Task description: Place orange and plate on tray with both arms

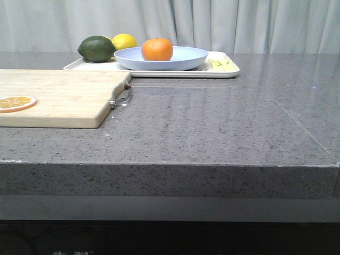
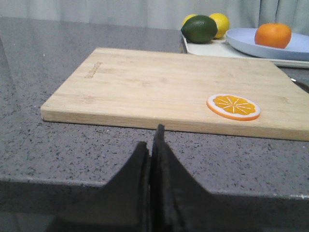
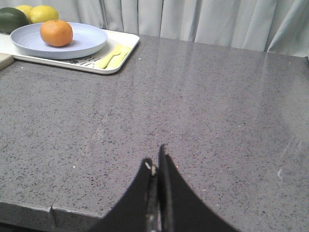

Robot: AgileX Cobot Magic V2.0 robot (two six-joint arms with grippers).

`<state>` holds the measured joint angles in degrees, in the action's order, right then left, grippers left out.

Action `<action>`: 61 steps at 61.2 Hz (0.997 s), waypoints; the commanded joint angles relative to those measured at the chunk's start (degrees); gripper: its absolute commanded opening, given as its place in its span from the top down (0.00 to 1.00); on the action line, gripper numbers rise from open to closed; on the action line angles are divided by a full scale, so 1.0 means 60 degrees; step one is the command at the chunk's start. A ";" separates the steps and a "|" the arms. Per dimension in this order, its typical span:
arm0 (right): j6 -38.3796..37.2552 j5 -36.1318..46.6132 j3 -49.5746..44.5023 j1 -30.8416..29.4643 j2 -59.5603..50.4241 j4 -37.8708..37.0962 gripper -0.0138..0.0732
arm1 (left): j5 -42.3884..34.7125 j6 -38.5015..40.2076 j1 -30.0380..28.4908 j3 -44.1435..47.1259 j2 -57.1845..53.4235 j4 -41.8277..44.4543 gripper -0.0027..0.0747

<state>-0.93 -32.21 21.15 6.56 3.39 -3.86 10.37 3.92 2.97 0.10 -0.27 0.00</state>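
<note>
The orange (image 1: 157, 49) lies in the lavender-blue plate (image 1: 183, 58), which rests on the cream-white tray (image 1: 226, 69) at the back of the grey table. The orange (image 2: 273, 35), plate (image 2: 251, 41) and tray (image 2: 212, 49) also show in the left wrist view, and the orange (image 3: 56, 33), plate (image 3: 87, 38) and tray (image 3: 126, 42) in the right wrist view. My left gripper (image 2: 151, 140) is shut and empty, low at the table's near edge in front of the cutting board. My right gripper (image 3: 156, 159) is shut and empty at the near edge. Neither gripper shows in the front view.
A light wooden cutting board (image 1: 58, 95) with a flat orange slice (image 1: 17, 103) lies at the left. A dark green avocado (image 1: 96, 48) and a yellow lemon (image 1: 124, 41) sit on the tray's left end. Pale yellow cutlery (image 3: 112, 55) lies on its right end.
</note>
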 commanded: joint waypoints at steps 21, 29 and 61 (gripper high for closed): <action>0.0055 0.0837 0.0190 -0.0039 0.0115 -0.0012 0.92 | -0.1078 0.0071 -0.0001 0.0036 -0.0187 -0.0091 0.99; 0.0055 0.0837 0.0190 -0.0039 0.0115 -0.0012 0.92 | -0.1078 0.0071 -0.0001 0.0036 -0.0187 -0.0091 0.99; 0.0063 0.1100 0.0052 -0.0039 0.0115 -0.0012 0.92 | -0.1078 0.0071 -0.0001 0.0036 -0.0187 -0.0091 0.99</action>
<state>-0.93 -31.93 20.98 6.56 3.39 -3.86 9.05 3.92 2.97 0.10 -0.27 0.00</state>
